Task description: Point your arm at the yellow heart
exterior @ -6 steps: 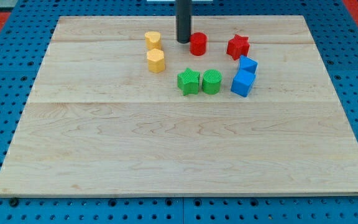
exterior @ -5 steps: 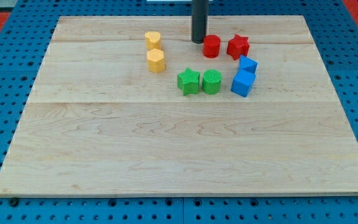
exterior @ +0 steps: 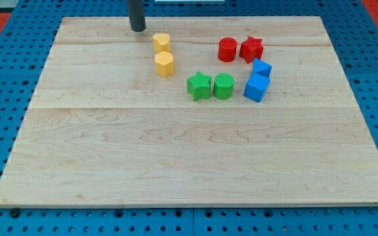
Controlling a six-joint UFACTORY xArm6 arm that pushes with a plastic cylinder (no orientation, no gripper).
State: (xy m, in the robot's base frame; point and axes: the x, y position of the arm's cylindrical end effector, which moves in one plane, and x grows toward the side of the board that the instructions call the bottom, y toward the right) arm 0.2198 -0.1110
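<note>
The yellow heart lies near the top of the wooden board, left of centre. A yellow hexagon sits just below it. My tip stands on the board up and to the left of the yellow heart, a short gap away, not touching it. The rod rises out of the view's top.
A red cylinder and a red star sit side by side at the upper right. Two blue blocks lie below them. A green star and a green cylinder sit mid-board. The board rests on a blue pegboard.
My tip pushed the red cylinder rightward next to the red star, then swung far left to just above-left of the yellow heart. Other blocks have not moved.
</note>
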